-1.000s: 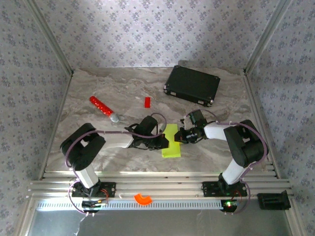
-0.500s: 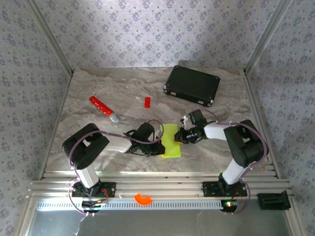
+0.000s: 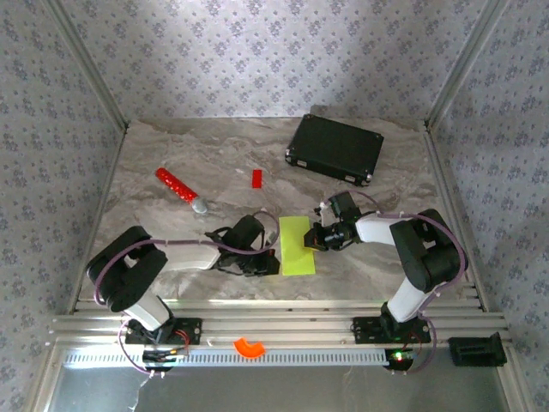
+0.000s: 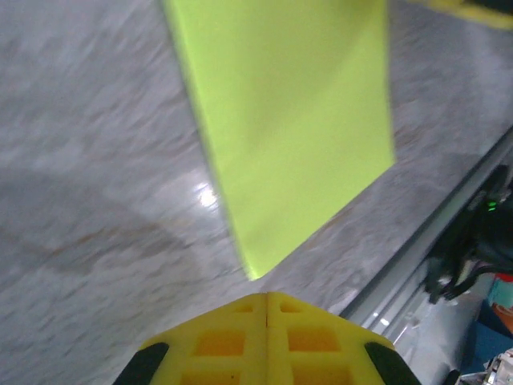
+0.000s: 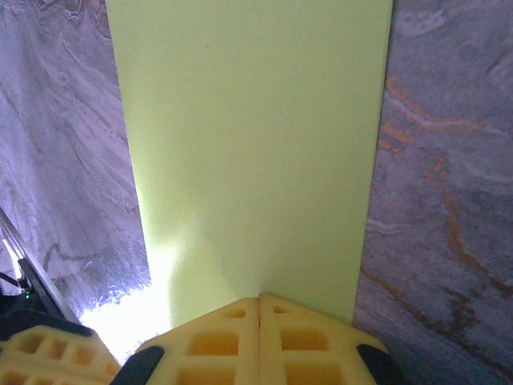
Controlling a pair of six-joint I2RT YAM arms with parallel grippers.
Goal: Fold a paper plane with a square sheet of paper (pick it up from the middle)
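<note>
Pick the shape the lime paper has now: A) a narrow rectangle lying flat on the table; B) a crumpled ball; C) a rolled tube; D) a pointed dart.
A: the lime paper lies flat on the marble table as a long, straight-edged rectangle, with no point, curl or crumple.

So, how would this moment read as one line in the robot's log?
paper: narrow rectangle, flat on table | left gripper: shut, just off its near-left corner | right gripper: shut, tip over its right edge
</note>
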